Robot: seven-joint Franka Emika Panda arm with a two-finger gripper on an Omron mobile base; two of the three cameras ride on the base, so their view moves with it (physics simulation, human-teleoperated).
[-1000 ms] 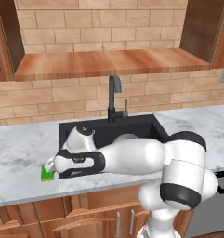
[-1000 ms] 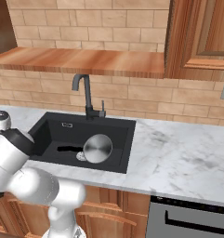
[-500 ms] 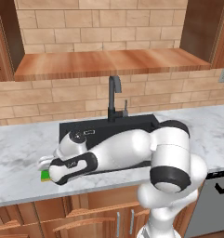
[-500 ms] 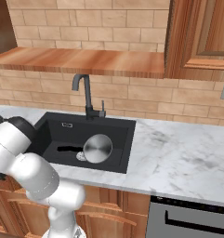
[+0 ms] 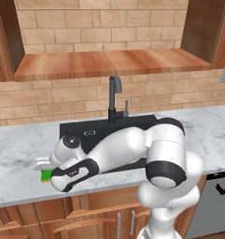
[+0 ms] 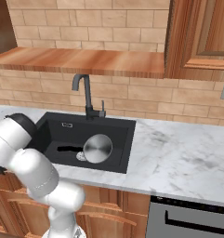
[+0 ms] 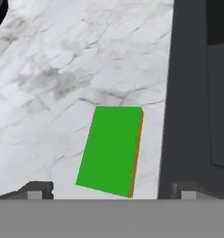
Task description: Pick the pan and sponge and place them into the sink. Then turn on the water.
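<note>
The green sponge (image 7: 111,148) lies flat on the marble counter just left of the sink (image 7: 187,93). My gripper (image 7: 111,190) hangs open over it, one fingertip (image 7: 36,189) on each side and both apart from it. From the left base the sponge (image 5: 46,175) peeks out beneath the lowered gripper (image 5: 43,164). The silver pan (image 6: 97,148) rests inside the black sink (image 6: 53,130), its black handle pointing left beside the drain. The dark faucet (image 6: 85,95) stands behind the basin, and water is out of view.
The counter's front edge (image 5: 20,198) runs close below the sponge. A wooden shelf (image 5: 109,63) overhangs the faucet (image 5: 115,98). Marble counter (image 6: 178,158) stretches to the right of the sink. My arm (image 5: 123,149) lies across the basin's front.
The arm has swung down and to the left, bringing the hand low over the sponge. The pan has stayed in the sink.
</note>
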